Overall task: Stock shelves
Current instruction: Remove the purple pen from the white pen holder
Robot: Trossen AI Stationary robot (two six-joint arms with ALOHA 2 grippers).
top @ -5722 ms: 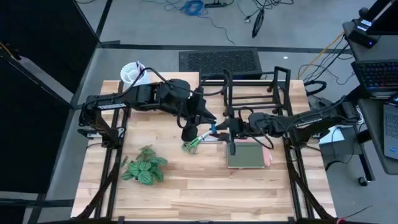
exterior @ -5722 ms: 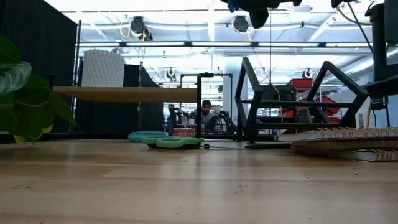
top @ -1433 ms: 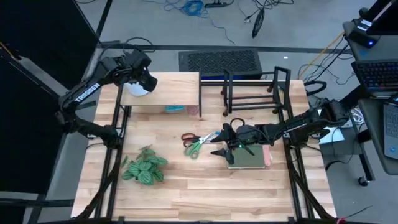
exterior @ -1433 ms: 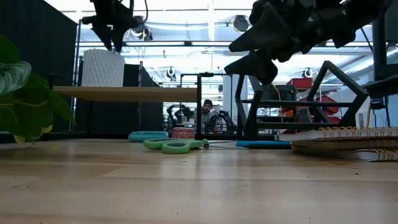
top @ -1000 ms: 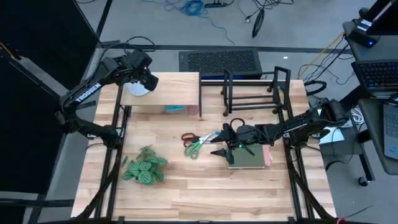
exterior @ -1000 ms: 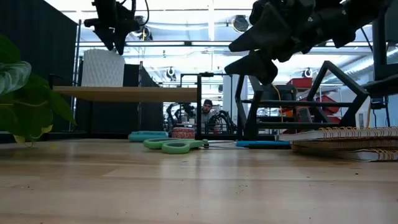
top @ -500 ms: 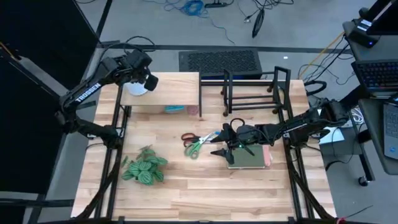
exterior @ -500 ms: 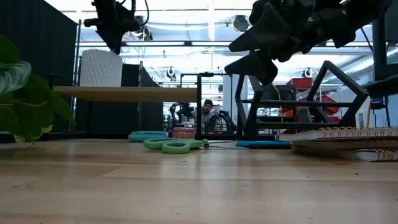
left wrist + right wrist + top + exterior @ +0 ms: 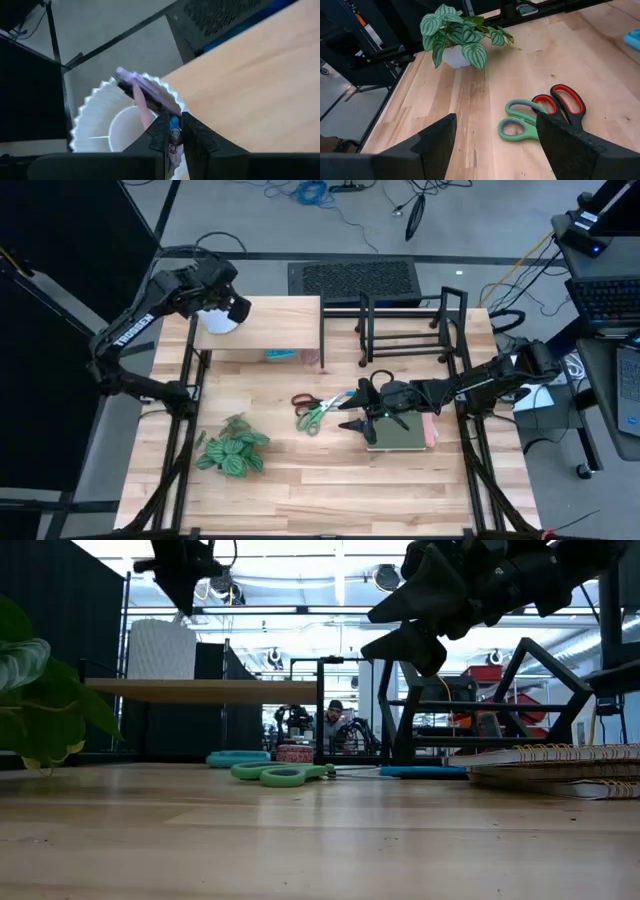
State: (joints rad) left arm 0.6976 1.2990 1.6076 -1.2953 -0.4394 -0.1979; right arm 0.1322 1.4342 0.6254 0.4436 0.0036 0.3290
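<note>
Shelves: pale-wood riser (image 9: 262, 328) with white fluted cup (image 9: 214, 319) on its corner; black wire rack (image 9: 405, 328) beside the riser. Left gripper (image 9: 174, 131) above cup, closed around a blue-tipped pen; advise straight, centred lowering before release. Right gripper (image 9: 495, 145) well clear of riser, over scissors (image 9: 540, 115), spread wide, empty.

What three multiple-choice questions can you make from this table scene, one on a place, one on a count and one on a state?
1. Where does the white cup stand?
A. On top of the wooden shelf
B. On the floor
C. In the right gripper

2. How many pairs of scissors lie on the table?
A. One
B. Two
C. Four

3. What state is the right gripper in?
A. Shut on the scissors
B. Shut on the white cup
C. Open and empty

Answers:
1 A, since the low view shows the cup resting on the shelf's flat top.
2 B, since one green-handled pair and one red-handled pair lie together.
3 C, since its wrist view shows both fingers spread wide with nothing between them.
</note>
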